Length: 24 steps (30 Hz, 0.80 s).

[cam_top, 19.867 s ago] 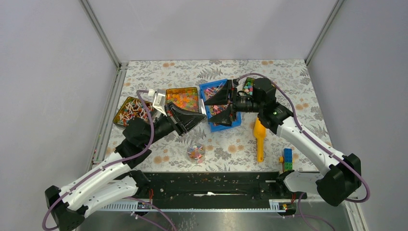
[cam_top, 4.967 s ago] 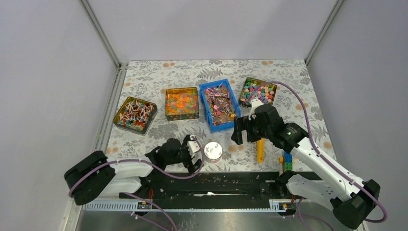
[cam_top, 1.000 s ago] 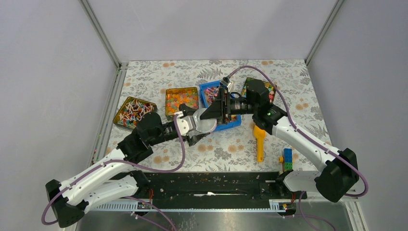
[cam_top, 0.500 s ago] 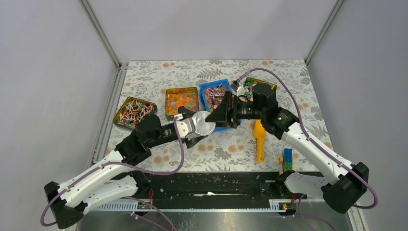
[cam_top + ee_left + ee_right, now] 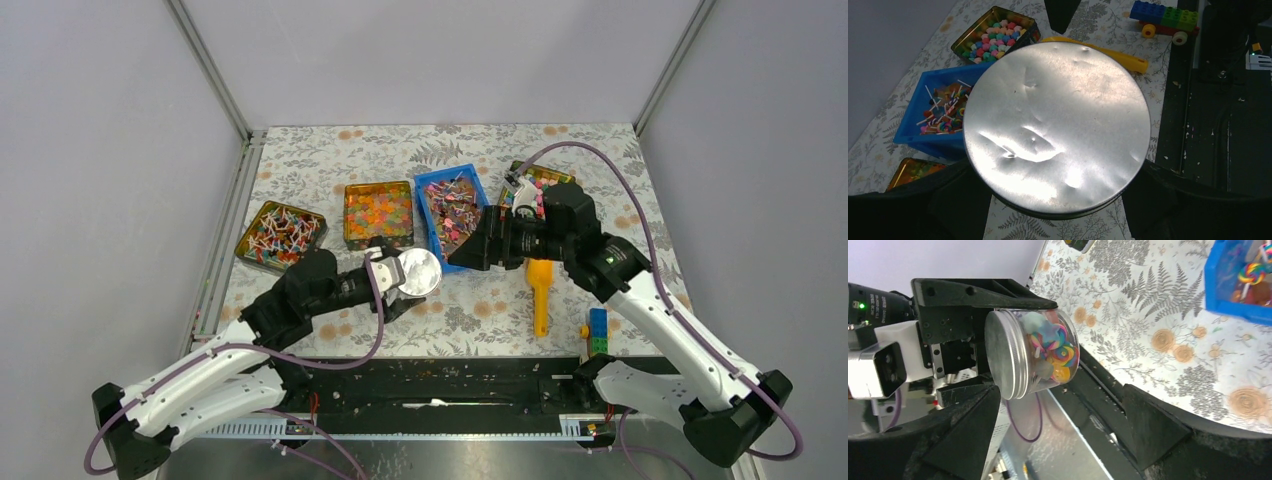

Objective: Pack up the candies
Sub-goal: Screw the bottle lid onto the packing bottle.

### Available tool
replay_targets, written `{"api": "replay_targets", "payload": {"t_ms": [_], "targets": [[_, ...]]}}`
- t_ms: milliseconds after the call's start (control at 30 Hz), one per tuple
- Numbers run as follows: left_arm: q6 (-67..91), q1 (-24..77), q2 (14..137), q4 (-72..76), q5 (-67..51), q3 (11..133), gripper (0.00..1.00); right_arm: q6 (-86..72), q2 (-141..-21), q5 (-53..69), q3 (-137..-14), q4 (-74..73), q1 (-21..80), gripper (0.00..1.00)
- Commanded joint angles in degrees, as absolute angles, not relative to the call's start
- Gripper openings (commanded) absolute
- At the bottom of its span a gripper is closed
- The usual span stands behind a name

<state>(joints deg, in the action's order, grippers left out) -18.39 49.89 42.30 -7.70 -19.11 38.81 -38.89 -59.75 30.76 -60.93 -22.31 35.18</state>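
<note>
A few candies (image 5: 1052, 351) sit inside a small clear jar (image 5: 1048, 360) with its dented silver lid (image 5: 1057, 127) on. Many more candies lie heaped in the blue bin (image 5: 933, 145) just behind it on the floral tablecloth (image 5: 470, 305).

The left gripper (image 5: 405, 275) has the jar clamped by its sides, one finger along each flank, with the lid turned toward that wrist's camera and filling most of its view. The jar is raised off the table, in front of the bin's near end.

The right gripper (image 5: 476, 248) faces the jar from the other side. Its jaws are spread wide and hold nothing – the jar is framed between them in the right wrist view but is not touching them.

Further out:
- A tin of pastel chunky sweets (image 5: 970, 29) stands to the right of the blue bin, partly hidden by the right arm in the top view.
- A tin of orange jelly pieces (image 5: 346, 215) stands to the bin's left.
- Another tin of sweets on sticks (image 5: 242, 238) stands further left.
- A yellow scoop (image 5: 540, 290) lies on the cloth under the right arm.
- A small wheeled toy of building bricks (image 5: 1163, 17) is near the table's front edge.
</note>
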Motion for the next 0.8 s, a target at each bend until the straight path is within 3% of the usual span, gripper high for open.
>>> {"api": "replay_targets", "payload": {"t_ms": [0,367,767], "targets": [[-15.9,49.9,40.3,-5.2,-21.5,37.2,0.50,-27.6,-56.6,27.6,-63.4,-23.9,34.9,1.00],[-13.0,49.9,38.9,-7.0,-28.1,34.0,0.50,-4.2,-53.3,36.3,-61.4,-22.3,34.8,0.99],[-15.7,49.9,42.0,-7.9,-40.2,35.3,0.50,2.5,-54.9,46.5,-61.1,-18.0,35.0,1.00]]}}
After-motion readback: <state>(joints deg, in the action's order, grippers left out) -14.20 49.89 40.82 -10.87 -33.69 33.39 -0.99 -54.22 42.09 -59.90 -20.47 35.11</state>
